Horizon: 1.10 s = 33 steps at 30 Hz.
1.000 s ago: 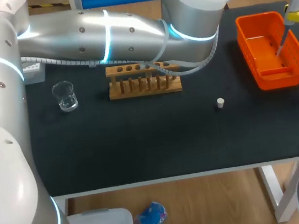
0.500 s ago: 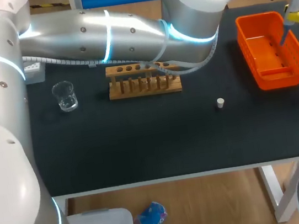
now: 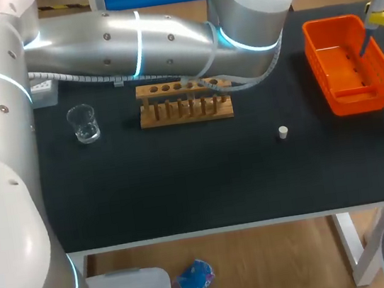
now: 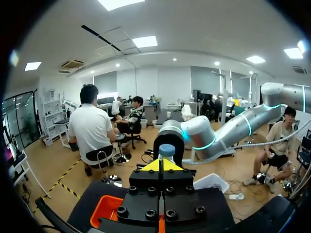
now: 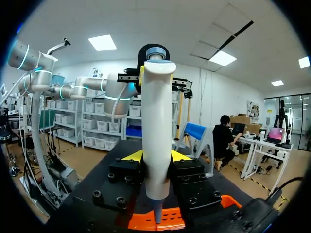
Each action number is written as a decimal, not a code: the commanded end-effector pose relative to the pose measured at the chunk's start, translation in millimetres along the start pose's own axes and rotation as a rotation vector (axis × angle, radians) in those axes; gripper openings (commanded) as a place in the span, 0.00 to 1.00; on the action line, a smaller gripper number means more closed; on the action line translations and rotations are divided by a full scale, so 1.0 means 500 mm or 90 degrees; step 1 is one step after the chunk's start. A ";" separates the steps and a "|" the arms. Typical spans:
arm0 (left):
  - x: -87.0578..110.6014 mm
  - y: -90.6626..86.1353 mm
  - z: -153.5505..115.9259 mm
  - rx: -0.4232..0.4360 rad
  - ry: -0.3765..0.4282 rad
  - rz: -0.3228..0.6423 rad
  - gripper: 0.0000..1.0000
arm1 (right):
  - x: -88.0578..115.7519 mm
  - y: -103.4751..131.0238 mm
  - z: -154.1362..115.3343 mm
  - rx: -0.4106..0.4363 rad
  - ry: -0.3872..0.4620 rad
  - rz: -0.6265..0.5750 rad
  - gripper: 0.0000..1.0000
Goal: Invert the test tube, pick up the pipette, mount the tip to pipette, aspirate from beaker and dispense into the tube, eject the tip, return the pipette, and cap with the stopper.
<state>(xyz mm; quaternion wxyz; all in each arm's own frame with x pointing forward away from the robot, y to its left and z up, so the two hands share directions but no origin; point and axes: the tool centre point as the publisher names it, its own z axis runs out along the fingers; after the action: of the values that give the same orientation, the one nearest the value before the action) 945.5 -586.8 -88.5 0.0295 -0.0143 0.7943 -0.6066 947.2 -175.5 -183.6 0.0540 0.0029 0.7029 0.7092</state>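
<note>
Pipette still above orange basket [image 3: 355,100], right gripper [image 5: 156,156] grasping it; left gripper [image 4: 161,165] clenched

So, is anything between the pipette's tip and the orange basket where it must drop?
Nothing visible. The right gripper holds the pipette above the orange basket, tip pointing down into it, and the basket floor below looks bare. The left gripper is at the pipette's top, not underneath.
</note>
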 end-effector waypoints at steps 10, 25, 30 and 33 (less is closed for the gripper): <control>-0.001 -0.032 -0.033 -0.006 -0.001 0.020 1.00 | -0.003 0.005 -0.001 0.002 0.003 0.001 0.00; 0.059 0.009 -0.158 0.026 0.059 0.081 1.00 | -0.003 0.005 -0.001 0.002 0.003 0.001 0.00; 0.085 0.047 -0.189 0.017 0.032 0.058 1.00 | -0.003 0.005 -0.001 0.002 0.003 0.001 0.00; 0.085 0.047 -0.189 0.017 0.032 0.058 1.00 | -0.003 0.005 -0.001 0.002 0.003 0.001 0.00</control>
<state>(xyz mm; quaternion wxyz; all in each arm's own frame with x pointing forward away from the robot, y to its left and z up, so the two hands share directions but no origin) 904.3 -503.9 -85.6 0.0302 0.0418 0.7974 -0.6012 948.1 -175.1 -181.7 0.0536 0.0027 0.7031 0.7090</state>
